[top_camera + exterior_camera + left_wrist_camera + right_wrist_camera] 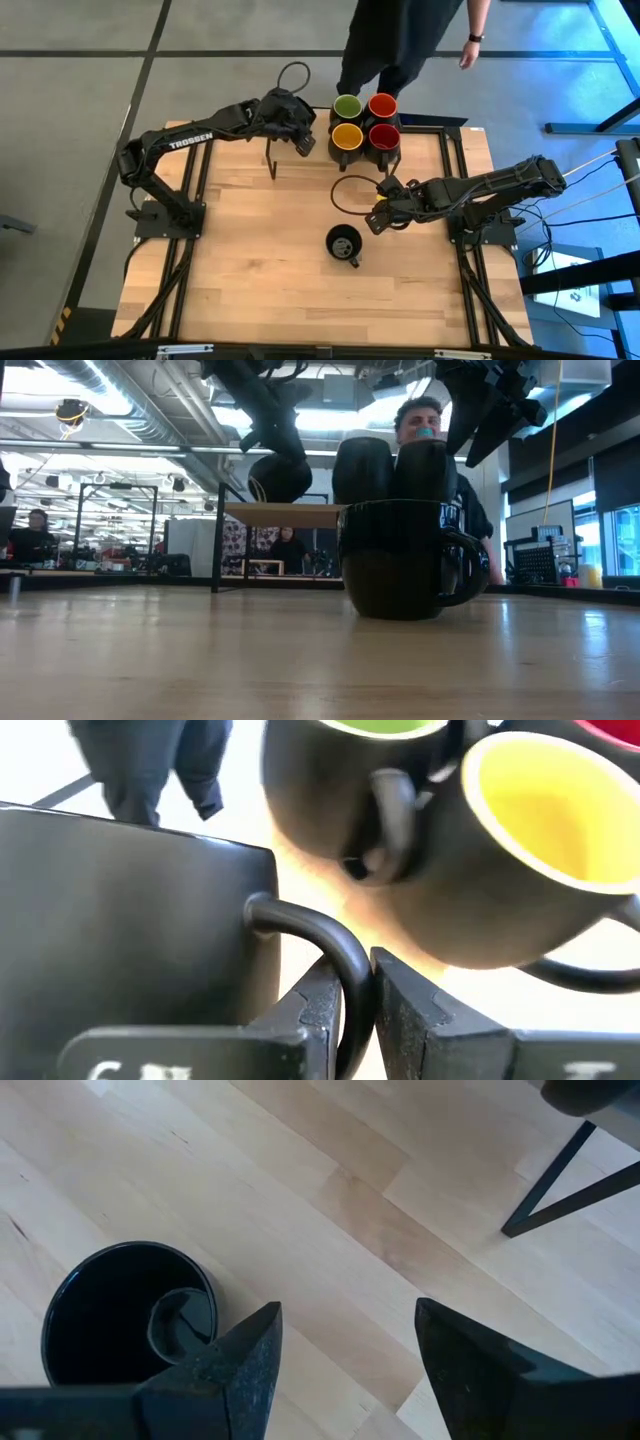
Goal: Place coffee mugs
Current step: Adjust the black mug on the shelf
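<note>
Four coffee mugs stand in a square block at the table's far edge: green inside (347, 105), red inside (383, 104), yellow inside (347, 135) and red inside (384, 135). What they stand on is hidden. Just left of the block, my left gripper (372, 1000) is shut on another black mug (130, 920), which hangs in the air (280, 478). A mug with a black inside (343, 243) rests on its base mid-table. My right gripper (383, 215) hovers open up and to its right, holding nothing. My left gripper pinches the black mug's handle loop (345, 970) between its two fingers, which lie across the loop. The fingers slant downward, coming from the table's left toward the block of mugs. The mug is lifted clear of the table, its body beside the fingers.
A person (400, 40) stands just beyond the far edge, behind the mugs. A thin black frame (272, 160) stands on the wood below my left gripper. Open wood lies toward the near edge (300, 300).
</note>
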You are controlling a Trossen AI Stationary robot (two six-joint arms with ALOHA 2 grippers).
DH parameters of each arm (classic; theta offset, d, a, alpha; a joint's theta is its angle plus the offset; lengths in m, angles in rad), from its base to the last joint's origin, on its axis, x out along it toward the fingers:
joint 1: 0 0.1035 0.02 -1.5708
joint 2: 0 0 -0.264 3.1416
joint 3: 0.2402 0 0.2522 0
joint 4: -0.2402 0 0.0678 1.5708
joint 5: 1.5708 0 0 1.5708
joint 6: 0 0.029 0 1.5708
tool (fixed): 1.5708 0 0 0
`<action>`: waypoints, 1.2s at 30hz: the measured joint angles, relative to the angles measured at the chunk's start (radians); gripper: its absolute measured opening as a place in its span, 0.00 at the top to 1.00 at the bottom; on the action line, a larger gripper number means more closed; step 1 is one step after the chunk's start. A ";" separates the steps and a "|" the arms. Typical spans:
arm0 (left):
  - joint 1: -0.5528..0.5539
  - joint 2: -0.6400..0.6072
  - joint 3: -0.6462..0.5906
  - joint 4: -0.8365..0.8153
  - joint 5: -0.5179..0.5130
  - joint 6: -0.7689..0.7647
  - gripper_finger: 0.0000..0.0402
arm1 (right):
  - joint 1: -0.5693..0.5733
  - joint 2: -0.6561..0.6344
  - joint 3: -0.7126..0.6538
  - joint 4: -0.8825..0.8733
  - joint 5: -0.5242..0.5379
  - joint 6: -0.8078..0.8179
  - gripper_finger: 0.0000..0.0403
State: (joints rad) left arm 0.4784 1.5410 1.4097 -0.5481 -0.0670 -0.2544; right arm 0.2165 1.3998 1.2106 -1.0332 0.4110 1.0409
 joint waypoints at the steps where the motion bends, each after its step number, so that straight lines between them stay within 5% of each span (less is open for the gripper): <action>1: -0.003 -0.001 0.000 0.000 0.003 0.002 0.90 | 0.000 0.000 0.000 0.000 0.000 0.000 0.46; 16: -0.042 -0.011 -0.001 0.061 0.061 0.087 0.90 | 0.000 0.000 0.000 0.014 0.035 -0.002 0.46; 36: -0.033 -0.014 -0.297 0.618 0.141 0.077 0.91 | 0.000 0.000 0.000 0.015 0.042 -0.002 0.46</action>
State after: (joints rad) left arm 0.4453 1.5273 1.1128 0.0694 0.0738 -0.1775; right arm 0.2165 1.4002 1.2106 -1.0178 0.4530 1.0386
